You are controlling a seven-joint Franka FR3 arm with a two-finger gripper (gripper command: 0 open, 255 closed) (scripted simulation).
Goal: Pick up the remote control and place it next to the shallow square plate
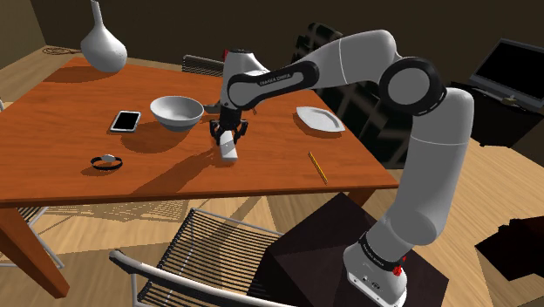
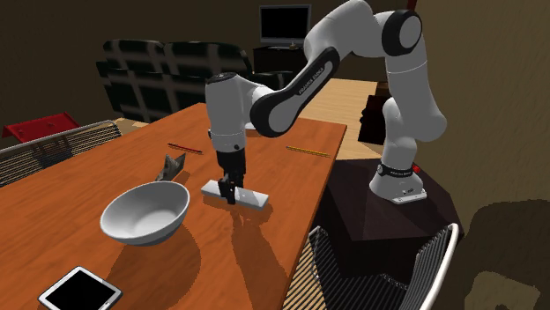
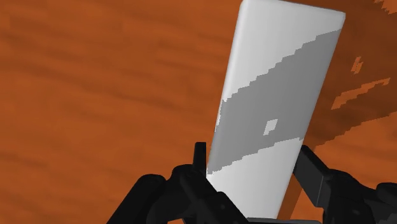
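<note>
Gripper fingers pinching remote across its width, pressing both long edges. Remote lying flat on table, near bowl. Plate sitting well apart, toward shoulder view's right. Arm reaching down over table middle.

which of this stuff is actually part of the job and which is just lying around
Part of the job: remote control, shallow square plate, tool clasping the remote.
Just lying about: bowl, vase, tablet, wristband, yellow pencil.
</note>
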